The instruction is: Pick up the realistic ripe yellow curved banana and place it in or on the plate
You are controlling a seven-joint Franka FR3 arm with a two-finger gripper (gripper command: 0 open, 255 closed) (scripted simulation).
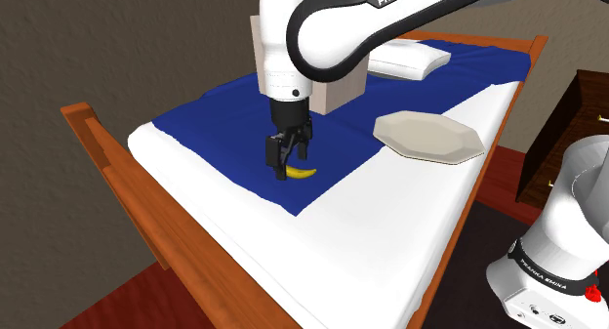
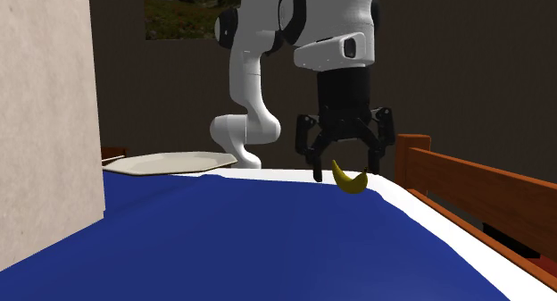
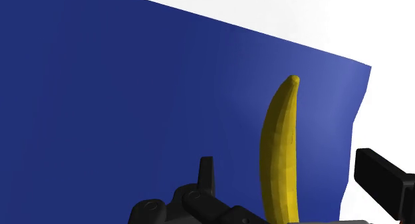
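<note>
On the dark blue blanket (image 1: 220, 117) near its edge, the all-black two-finger tool (image 1: 285, 167) straddled the curved yellow banana (image 1: 301, 173).
Its fingers stood apart on either side of the fruit without clasping it, apparently set across its narrow width so that closing would grip it. The banana lay flat on the blanket; the pale many-sided plate (image 1: 429, 137) sat well apart on the white sheet (image 1: 371, 239).

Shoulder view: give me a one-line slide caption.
Open pincer straddles a yellow banana on the blue blanket, pale plate nearby.
</note>
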